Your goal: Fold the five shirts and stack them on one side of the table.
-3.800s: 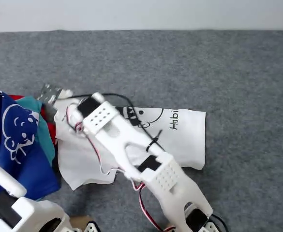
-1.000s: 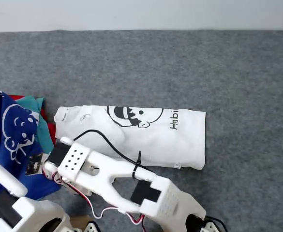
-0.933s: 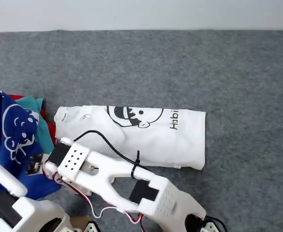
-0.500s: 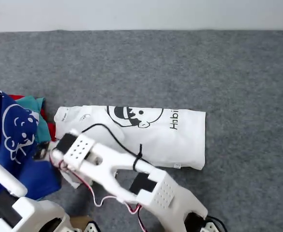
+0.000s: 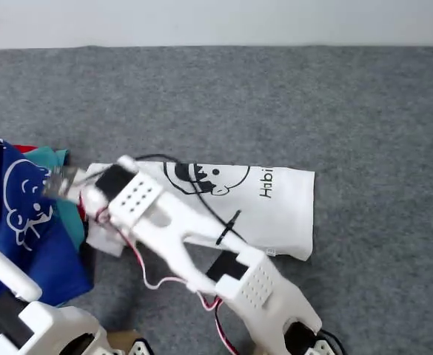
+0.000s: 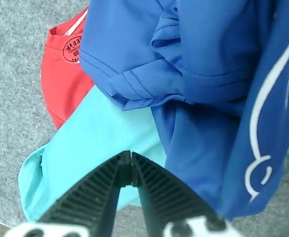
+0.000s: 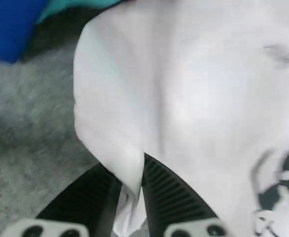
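White shirt [image 5: 275, 211] lies centre-frame on the grey table [image 5: 349, 96]; my right claw [image 7: 131, 174] grips its left edge. My left claw [image 6: 131, 162], clenched empty, hangs over the shirt pile [image 5: 24, 200] at lower left. Risk: the thin pinch may slip, undoing the fold.

Black lettering [image 5: 266, 183] on white shirt [image 5: 286, 218]

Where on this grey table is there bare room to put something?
The grey carpeted table lies bare beyond the white printed shirt and to its right. Crowded: the left, with piled blue shirt, teal shirt and red shirt; white arm in front.
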`<state>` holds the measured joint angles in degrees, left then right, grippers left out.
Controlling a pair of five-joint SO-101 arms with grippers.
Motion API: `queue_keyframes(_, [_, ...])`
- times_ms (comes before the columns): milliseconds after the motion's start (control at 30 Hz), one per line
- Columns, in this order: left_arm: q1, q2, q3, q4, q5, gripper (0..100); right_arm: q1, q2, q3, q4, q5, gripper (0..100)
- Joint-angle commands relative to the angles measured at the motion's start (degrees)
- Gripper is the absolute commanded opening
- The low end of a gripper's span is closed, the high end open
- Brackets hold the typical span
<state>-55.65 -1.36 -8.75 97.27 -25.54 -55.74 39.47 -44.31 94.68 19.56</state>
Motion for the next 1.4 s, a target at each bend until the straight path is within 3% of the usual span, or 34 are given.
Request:
queue_keyframes(0, [0.53,-2.2,-0.13,-0.97,-0.44,1,4.09,0.22,-5.27,-1.19,2.29,0.9])
queue_keyframes(267, [0.53,-2.11,-0.13,-0.97,-0.44,1,10.33,5.05,-5.36,-5.14,2.81,1.4])
queue_keyframes(367, [0.53,-2.11,-0.13,-0.97,-0.44,1,11.56,7.16,-5.36,-4.97,2.55,7.7])
queue_keyframes(533, [0.53,-2.11,-0.13,-0.88,-0.44,1,14.73,8.04,-6.07,-4.79,-8.79,22.9])
queue_keyframes(767, [0.53,-2.11,-0.13,-0.79,-0.44,1,17.01,8.04,-8.26,-4.7,-9.67,24.8])
queue_keyframes(1133, [0.53,-2.2,-0.13,-0.7,-0.44,1,8.04,4.09,-16.53,6.99,-9.67,24.8])
queue_keyframes(1367, [0.53,-2.2,-0.13,-0.7,-0.44,1,2.59,6.37,-15.38,4.44,-9.32,24.8])
